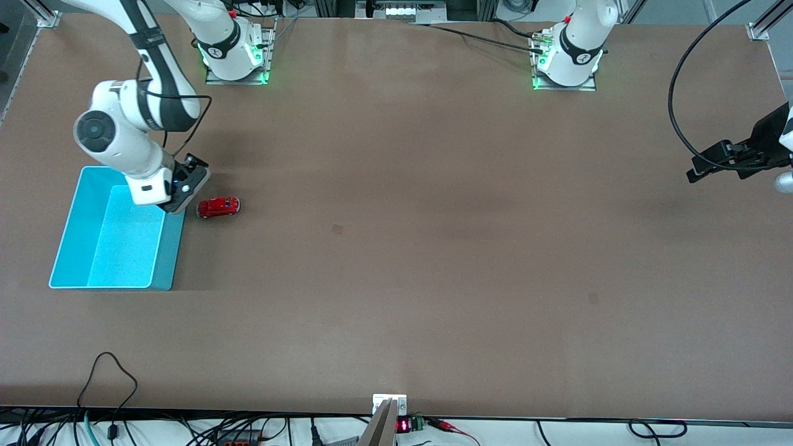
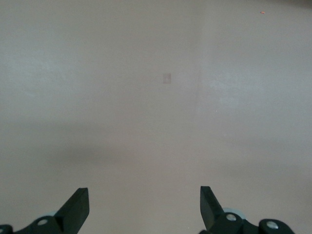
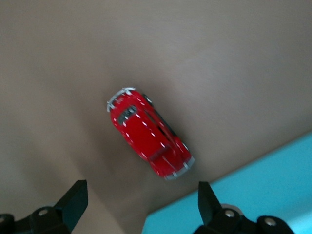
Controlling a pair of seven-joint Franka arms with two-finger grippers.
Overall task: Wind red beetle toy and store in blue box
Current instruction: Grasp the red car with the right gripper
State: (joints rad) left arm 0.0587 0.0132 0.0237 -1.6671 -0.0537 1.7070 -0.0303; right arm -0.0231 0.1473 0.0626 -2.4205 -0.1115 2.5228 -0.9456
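- Front view: the red beetle toy (image 1: pixel 218 207) sits on the brown desk (image 1: pixel 433 248) in the left-middle of the frame, just beside the upper corner of the blue box (image 1: pixel 167 260), toward the right arm's end of the desk
- The blue box stands open at the left of the frame, only its pale floor showing inside
- The right tool (image 1: pixel 179 186) hangs over the box's upper corner, close to the toy; its fingers are hidden here
- The left tool (image 1: pixel 703 167) waits at the right edge of the frame, over bare desk, well apart from the toy and the box
- Left wrist view: the left tool (image 2: pixel 144 207) has its fingers (image 2: pixel 78 207) spread wide at the bottom of the frame, with nothing between them, above plain desk (image 2: pixel 156 97)
- Right wrist view: the right tool (image 3: pixel 141 204) is spread wide at the bottom of the frame and grips nothing; the red beetle toy (image 3: pixel 148 134) lies slantwise at the centre, on the desk (image 3: pixel 73 73), and the blue box (image 3: pixel 253 195) fills the lower right corner
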